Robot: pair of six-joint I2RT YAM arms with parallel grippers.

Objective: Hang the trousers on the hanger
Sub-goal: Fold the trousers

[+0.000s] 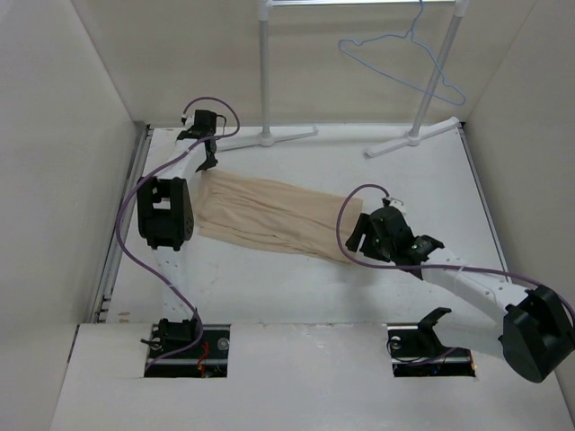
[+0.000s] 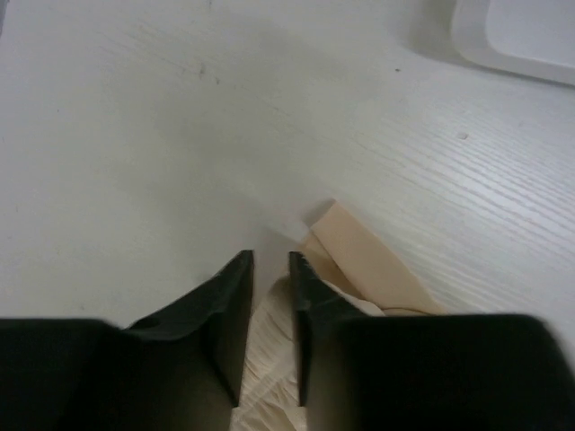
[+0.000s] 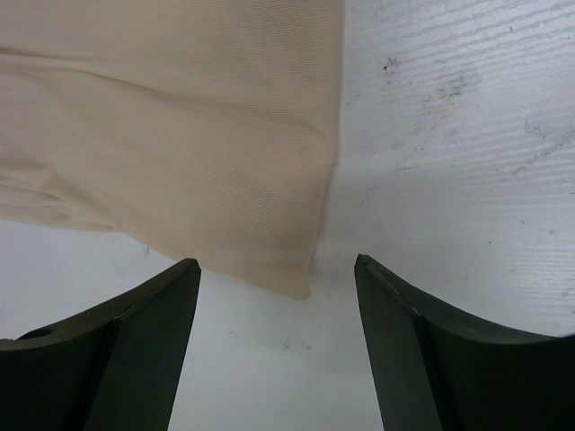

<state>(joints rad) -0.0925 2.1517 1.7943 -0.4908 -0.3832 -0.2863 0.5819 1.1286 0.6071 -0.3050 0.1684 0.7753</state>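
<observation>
The beige trousers (image 1: 269, 220) lie flat across the middle of the table, running from back left to front right. My left gripper (image 1: 209, 163) is down at their back-left corner. In the left wrist view its jaws (image 2: 271, 256) stand a narrow gap apart, with wrinkled fabric (image 2: 359, 260) showing in the gap and beside the right finger. My right gripper (image 1: 358, 241) is at the trousers' right end. It stands wide open (image 3: 274, 260), and a cloth corner (image 3: 180, 135) lies flat on the table just ahead of the fingers. The light-blue wire hanger (image 1: 404, 58) hangs on the rack at the back right.
The white garment rack (image 1: 265, 72) stands at the back with flat feet on the table, one foot (image 2: 521, 36) close ahead of my left gripper. White walls enclose the table on three sides. Purple cables loop from both arms.
</observation>
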